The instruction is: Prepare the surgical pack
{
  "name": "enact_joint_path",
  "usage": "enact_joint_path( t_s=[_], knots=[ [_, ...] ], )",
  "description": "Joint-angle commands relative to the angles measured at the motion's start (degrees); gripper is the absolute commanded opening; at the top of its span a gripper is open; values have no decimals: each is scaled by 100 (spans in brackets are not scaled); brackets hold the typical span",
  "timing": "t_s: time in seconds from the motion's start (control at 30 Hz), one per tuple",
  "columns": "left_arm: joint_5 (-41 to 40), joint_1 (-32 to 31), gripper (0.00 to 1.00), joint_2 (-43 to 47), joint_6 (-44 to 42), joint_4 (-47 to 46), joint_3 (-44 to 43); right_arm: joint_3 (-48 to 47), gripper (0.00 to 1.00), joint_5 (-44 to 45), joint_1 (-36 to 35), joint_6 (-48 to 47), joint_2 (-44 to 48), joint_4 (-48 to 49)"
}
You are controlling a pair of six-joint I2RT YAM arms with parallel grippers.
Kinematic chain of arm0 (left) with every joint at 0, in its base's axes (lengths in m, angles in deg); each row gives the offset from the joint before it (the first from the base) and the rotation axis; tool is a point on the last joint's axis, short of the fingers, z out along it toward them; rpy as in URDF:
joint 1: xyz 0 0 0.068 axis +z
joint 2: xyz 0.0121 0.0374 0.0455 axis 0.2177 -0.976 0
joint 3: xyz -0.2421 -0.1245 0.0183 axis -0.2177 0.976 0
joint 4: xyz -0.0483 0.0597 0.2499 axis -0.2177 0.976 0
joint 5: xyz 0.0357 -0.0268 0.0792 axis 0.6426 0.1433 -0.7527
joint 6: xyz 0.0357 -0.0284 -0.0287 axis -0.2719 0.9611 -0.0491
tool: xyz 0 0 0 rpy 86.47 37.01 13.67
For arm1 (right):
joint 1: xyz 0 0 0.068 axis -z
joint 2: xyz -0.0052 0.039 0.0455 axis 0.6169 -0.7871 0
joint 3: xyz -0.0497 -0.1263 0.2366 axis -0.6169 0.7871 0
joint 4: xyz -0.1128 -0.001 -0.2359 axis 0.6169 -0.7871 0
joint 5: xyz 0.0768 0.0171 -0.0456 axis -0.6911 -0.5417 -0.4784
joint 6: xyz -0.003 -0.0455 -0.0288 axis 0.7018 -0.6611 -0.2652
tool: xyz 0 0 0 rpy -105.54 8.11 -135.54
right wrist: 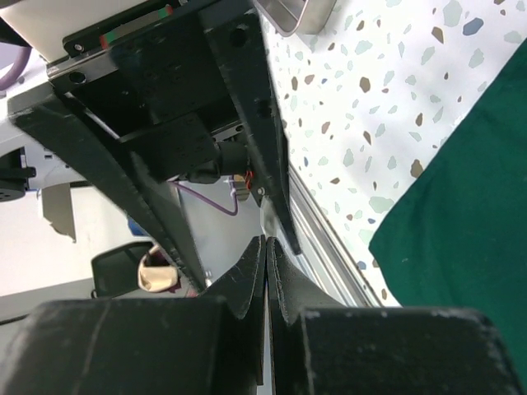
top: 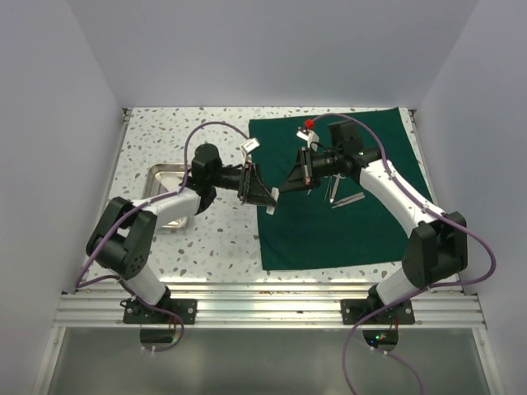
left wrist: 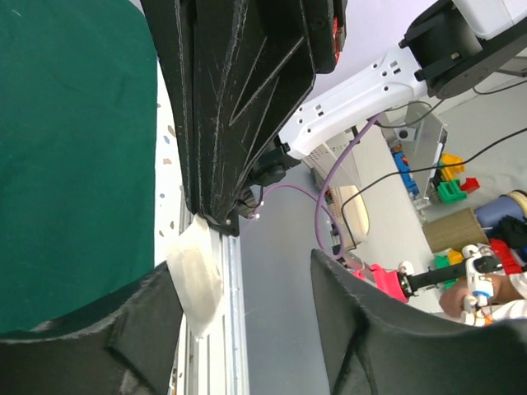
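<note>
Though the left fingers (left wrist: 247, 329) gape half-open with gauze (left wrist: 198, 276) seemingly touching just 1, it should not fall; right fingers (right wrist: 265, 247) pinch shut, holding it.

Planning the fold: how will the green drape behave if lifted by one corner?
Likely floppy: the drape lies flat like thin cloth, so it should sag rather than hold shape. The instruments resting on it would probably slide. Its matte weave looks unlikely to slip from a pinch.
</note>
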Motion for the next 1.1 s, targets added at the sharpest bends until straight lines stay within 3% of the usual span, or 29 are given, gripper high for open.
enact_joint_path(
  t_s=[0.0,0.5,0.53,0.57,0.67,0.73,0.83,0.93,1.07],
  knots=[
    [127,-13,58,94,70,-365,62,-223,0,31,-25,1,233,112],
    [127,-4,9,24,0,-93,18,-249,0,22,-25,-88,198,42],
    [119,13,6,15,-61,72,-8,-258,1,66,-25,-27,180,7],
    [66,31,3,24,-175,265,-26,-267,8,240,-8,-9,163,-19],
    [-126,224,0,59,-956,1459,-149,-520,38,873,1,-174,14,-631],
    [-424,566,0,68,-1931,2869,-306,-731,46,1672,53,-315,-48,-1098],
    [-689,1251,0,146,-2653,4017,-334,-830,49,2351,211,-351,-197,-1434],
    [-1495,2042,0,234,-3286,5238,-448,-698,50,2369,431,-325,-312,-1444],
    [-2306,3077,0,427,-3524,5997,-422,-566,49,2220,598,-325,-496,-1382]
  ],
)
